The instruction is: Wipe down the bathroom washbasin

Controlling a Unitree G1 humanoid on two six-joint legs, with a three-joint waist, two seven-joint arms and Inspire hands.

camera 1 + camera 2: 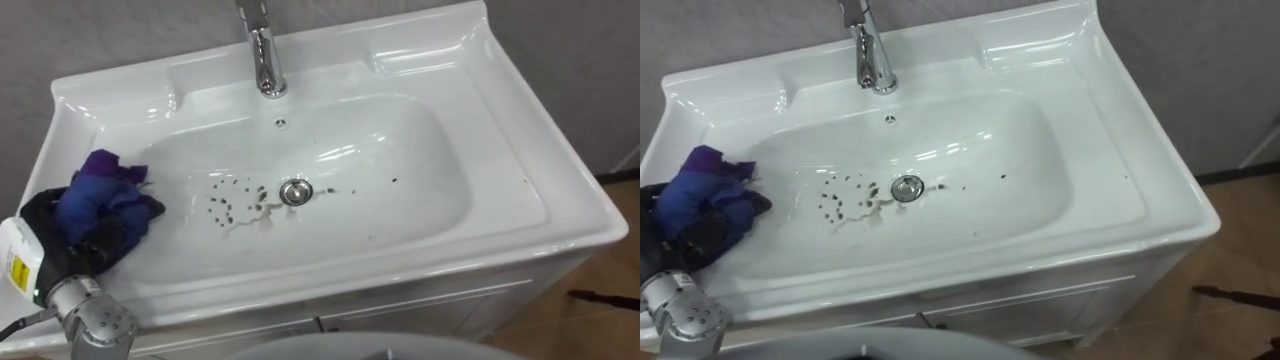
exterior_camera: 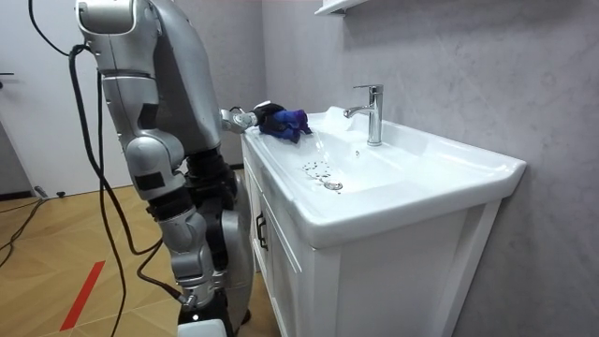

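At the basin's left edge, in the left eye view, my left hand (image 1: 95, 248) was closed on the cloth (image 1: 100, 195), with dark fingers curled round a bunched blue-and-purple wad. The wad lay against the left inner wall of the basin (image 1: 500, 150), just below the rim. A scatter of dark spots (image 1: 225, 205) marked the bottom, between the cloth and the drain (image 1: 295, 191) and apart from the cloth. A few more specks lay to the right of the drain. The faucet (image 1: 262, 50) stood upright at the middle of the back ledge, with a small overflow hole (image 1: 281, 122) just below it.

Room view: I stood upright at the front of the white cabinet (image 2: 281, 253), on the room view's left, with a wooden floor (image 2: 56, 243) beneath. My left hand (image 2: 263, 114) reached over the basin's front left corner with the cloth (image 2: 292, 122) clasped in it. The spots (image 2: 318, 169) and the faucet (image 2: 372, 112) were both well apart from the cloth.

Right eye view: findings agreed. My left hand (image 1: 690, 240) gripped the cloth (image 1: 700, 195) at the bowl's left wall, and the spots (image 1: 840, 205) lay near the drain (image 1: 907, 186), not touched by the cloth.
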